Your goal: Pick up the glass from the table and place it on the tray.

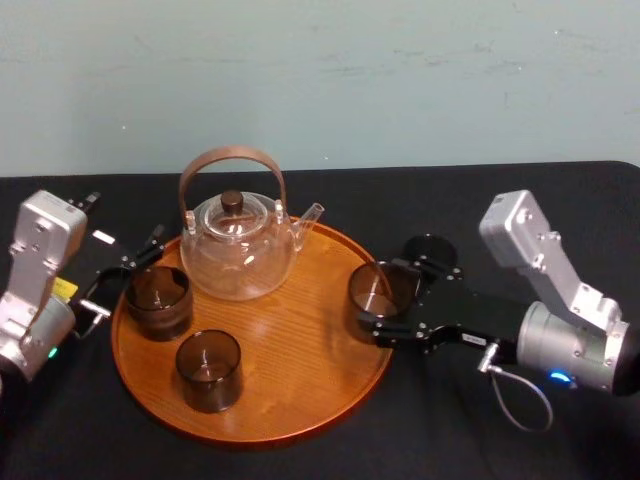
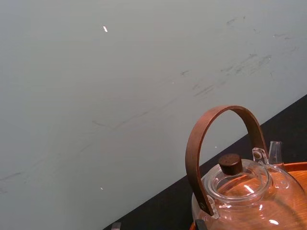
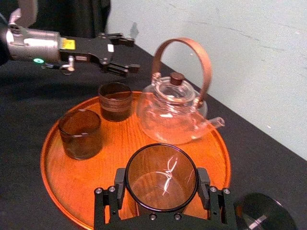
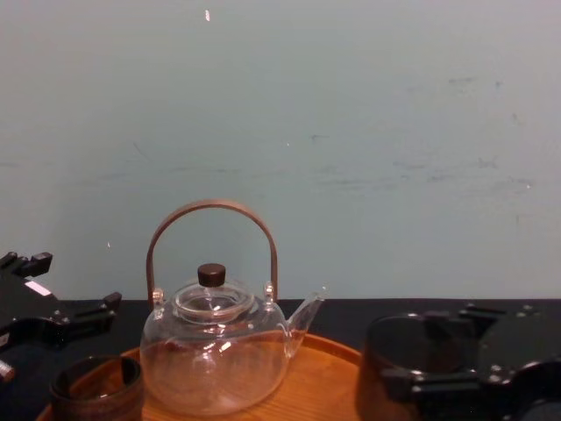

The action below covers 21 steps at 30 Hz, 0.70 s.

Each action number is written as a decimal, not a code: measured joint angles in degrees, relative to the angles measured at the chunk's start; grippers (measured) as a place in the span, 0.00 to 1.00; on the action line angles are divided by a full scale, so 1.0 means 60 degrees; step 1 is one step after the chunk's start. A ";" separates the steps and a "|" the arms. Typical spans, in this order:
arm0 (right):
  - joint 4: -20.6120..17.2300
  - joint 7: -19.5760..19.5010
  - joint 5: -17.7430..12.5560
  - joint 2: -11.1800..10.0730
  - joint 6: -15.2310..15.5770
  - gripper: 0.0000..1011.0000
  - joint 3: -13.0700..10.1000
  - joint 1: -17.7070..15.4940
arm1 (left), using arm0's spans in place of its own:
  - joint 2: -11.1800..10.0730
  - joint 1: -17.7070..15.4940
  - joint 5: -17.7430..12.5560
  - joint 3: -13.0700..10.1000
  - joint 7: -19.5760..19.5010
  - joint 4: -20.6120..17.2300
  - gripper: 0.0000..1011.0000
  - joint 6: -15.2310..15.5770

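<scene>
A smoky brown glass (image 1: 372,293) sits upright between the black fingers of my right gripper (image 1: 385,300), at the right side of the round orange-brown wooden tray (image 1: 300,400). In the right wrist view both fingers press the sides of the glass (image 3: 160,177), so my right gripper (image 3: 161,181) is shut on it, with the tray (image 3: 57,167) beneath. I cannot tell whether the glass's base touches the wood. My left gripper (image 1: 125,275) stands open at the tray's left edge, nothing between its fingers. It is open in the right wrist view (image 3: 122,55) too.
A clear glass teapot (image 1: 240,245) with a curved brown handle stands at the back of the tray. Two more brown glasses (image 1: 158,300) (image 1: 208,370) sit on the tray's left half. Another smoky glass stands on the black table behind my right gripper.
</scene>
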State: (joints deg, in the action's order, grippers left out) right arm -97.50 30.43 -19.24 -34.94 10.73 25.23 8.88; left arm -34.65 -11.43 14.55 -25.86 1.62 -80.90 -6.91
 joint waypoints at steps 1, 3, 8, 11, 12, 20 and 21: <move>0.0020 0.0022 0.0013 0.0026 -0.0004 0.89 0.0057 0.0043 | 0.0000 0.0000 0.0000 0.0000 0.0000 0.0000 0.99 0.0000; 0.0081 0.0085 0.0049 0.0099 -0.0022 0.89 0.0203 0.0160 | 0.0000 0.0000 0.0000 0.0000 0.0000 0.0000 0.99 0.0000; 0.0238 0.0152 0.0135 0.0274 -0.0046 0.89 0.0494 0.0373 | 0.0001 0.0000 0.0001 0.0000 0.0000 0.0000 0.99 0.0000; 0.0366 0.0192 0.0191 0.0390 -0.0065 0.89 0.0669 0.0510 | 0.0000 0.0000 0.0000 0.0000 0.0000 0.0000 0.99 0.0000; 0.0424 0.0214 0.0224 0.0447 -0.0077 0.89 0.0757 0.0571 | 0.0000 0.0000 0.0000 0.0000 0.0000 0.0000 0.99 0.0000; 0.0688 0.0349 0.0336 0.0685 -0.0137 0.89 0.1125 0.0815 | 0.0000 0.0000 0.0000 0.0000 0.0000 0.0000 0.99 0.0000; 0.0735 0.0382 0.0344 0.0722 -0.0142 0.89 0.1191 0.0849 | 0.0000 0.0000 0.0000 0.0000 0.0000 0.0000 0.99 0.0000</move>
State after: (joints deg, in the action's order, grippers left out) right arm -93.09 32.72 -17.17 -30.61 9.88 32.38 13.97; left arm -34.65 -11.43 14.55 -25.86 1.62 -80.90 -6.91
